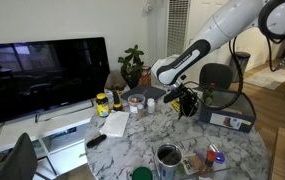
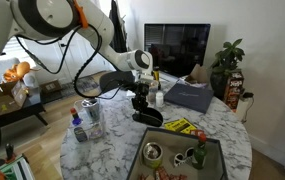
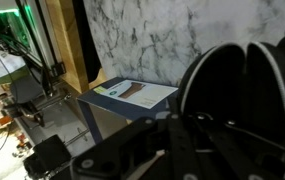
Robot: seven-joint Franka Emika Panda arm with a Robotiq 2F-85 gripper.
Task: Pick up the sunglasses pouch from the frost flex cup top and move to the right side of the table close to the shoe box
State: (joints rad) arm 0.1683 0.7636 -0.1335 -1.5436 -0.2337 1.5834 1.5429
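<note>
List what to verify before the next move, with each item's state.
1. Sunglasses pouch held by the claw: ok, it hangs under it.
2. Pouch clear of the table: cannot tell.
3. Shoe box near the claw: ok.
4. Bare table beside the shoe box for set-down: ok.
5. Grip firmness: cannot tell; the wrist view shows mostly black.

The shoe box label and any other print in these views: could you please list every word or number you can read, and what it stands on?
No text is legible in any view.
White label on the shoe box: too small and blurred to read.
Label on the yellow bottle: blurred.
Dark print on the yellow sheet: too small to read.
</note>
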